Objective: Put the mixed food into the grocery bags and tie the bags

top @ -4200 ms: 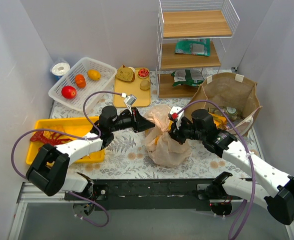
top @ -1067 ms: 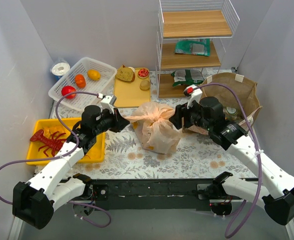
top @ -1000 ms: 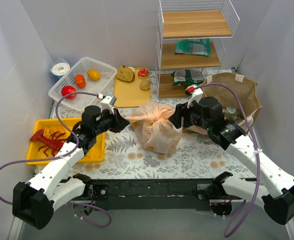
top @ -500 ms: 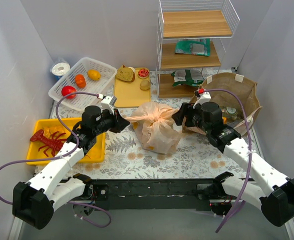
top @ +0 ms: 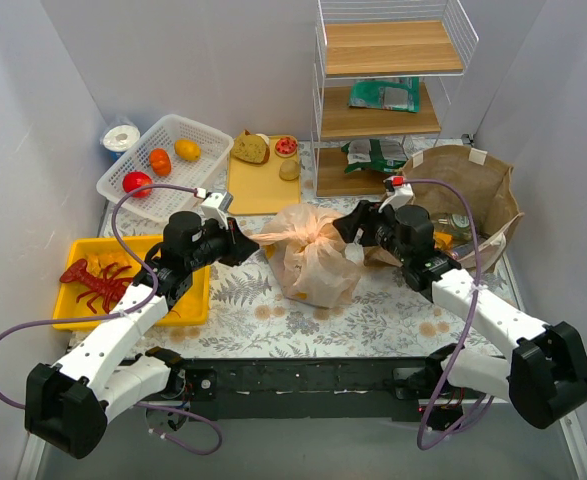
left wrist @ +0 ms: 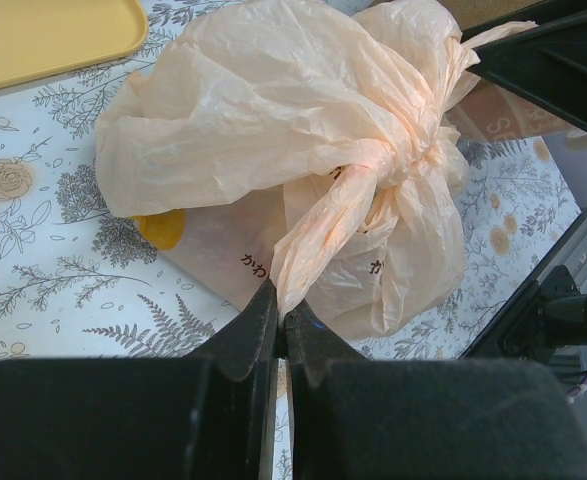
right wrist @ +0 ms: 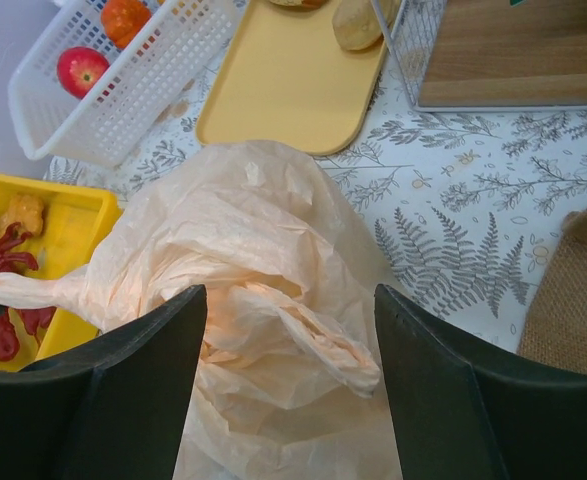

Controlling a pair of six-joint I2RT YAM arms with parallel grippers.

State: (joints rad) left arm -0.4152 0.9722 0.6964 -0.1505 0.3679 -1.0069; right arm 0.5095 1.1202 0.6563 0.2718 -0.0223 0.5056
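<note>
The peach plastic grocery bag [top: 313, 262] stands mid-table, its handles twisted into a knot [left wrist: 393, 165]. My left gripper [top: 245, 243] [left wrist: 281, 318] is shut on one handle strand, stretched taut to the left of the bag. My right gripper [top: 351, 228] [right wrist: 289, 300] hovers open over the bag's right side, and a loose handle end [right wrist: 323, 335] lies between its fingers, untouched. Something yellow [left wrist: 163, 225] shows through the plastic. The brown burlap bag [top: 468, 185] stands to the right with a can [top: 462, 222] inside. Fruit lies in a white basket, bread [top: 252, 148] on a yellow board.
A yellow tray [top: 178, 300] with a red toy lobster [top: 93, 280] sits at the left. The white basket [top: 208, 135] and yellow board [top: 263, 190] are at the back. A wire shelf [top: 383, 125] holds green packets. A tape roll [top: 121, 137] is in the far left corner.
Four seconds ago both grippers were close on the bag; the left has since pulled its handle out leftward. Over the last second the right arm swung its wrist over the bag; the left stayed still.
</note>
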